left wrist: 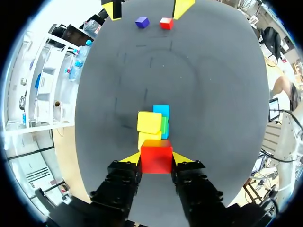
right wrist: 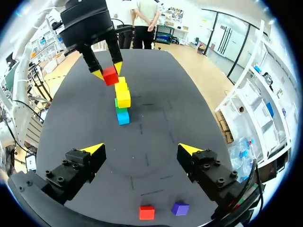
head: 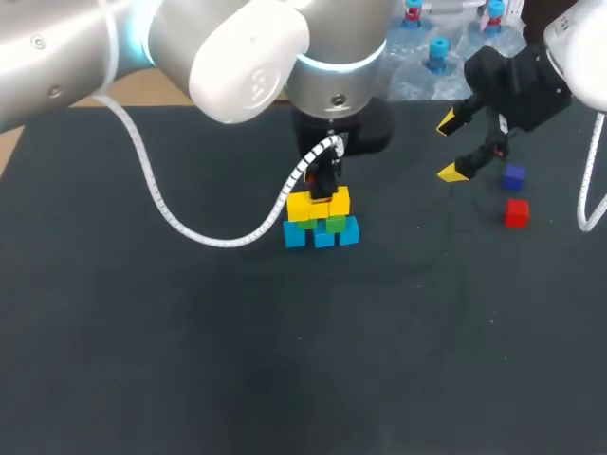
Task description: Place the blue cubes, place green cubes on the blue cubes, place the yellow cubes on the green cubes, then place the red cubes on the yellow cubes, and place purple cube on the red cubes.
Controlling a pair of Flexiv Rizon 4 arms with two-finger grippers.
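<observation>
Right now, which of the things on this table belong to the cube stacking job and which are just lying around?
Job: blue cubes, green cubes, yellow cubes, stacked; red cube in the left gripper; loose red cube and purple cube near the open right gripper.

Not the job: white coiled cable hanging from the left arm.

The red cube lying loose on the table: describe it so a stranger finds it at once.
On the dark table, go to the side of the right gripper, away from the stack. Two loose cubes lie there: it is the red cube beside the purple cube, not the other red cube held in the left gripper.
</observation>
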